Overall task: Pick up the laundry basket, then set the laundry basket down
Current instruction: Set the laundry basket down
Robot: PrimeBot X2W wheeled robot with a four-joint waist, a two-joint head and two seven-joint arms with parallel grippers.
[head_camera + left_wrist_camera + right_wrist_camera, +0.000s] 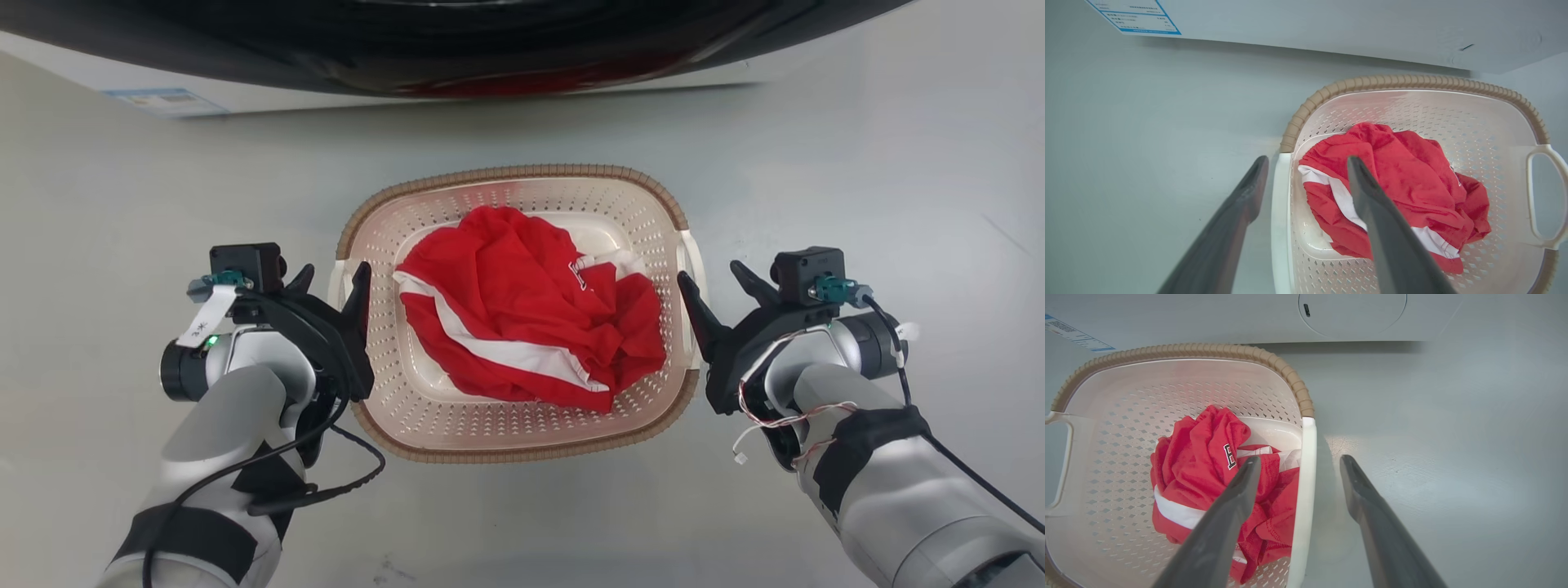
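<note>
Laundry basket [522, 173] between parted jaws

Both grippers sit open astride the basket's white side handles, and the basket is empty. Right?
Not empty: the head view shows a crumpled red garment with white stripes lying in the laundry basket. The rest of what you say is right.

Pale grey floor [122, 204], smooth with a soft sheen, and right in the centre of the frame sits the laundry basket [490, 425], flat on it. Along the top edge, the white washing machine [82, 77] stands on that same floor.
</note>
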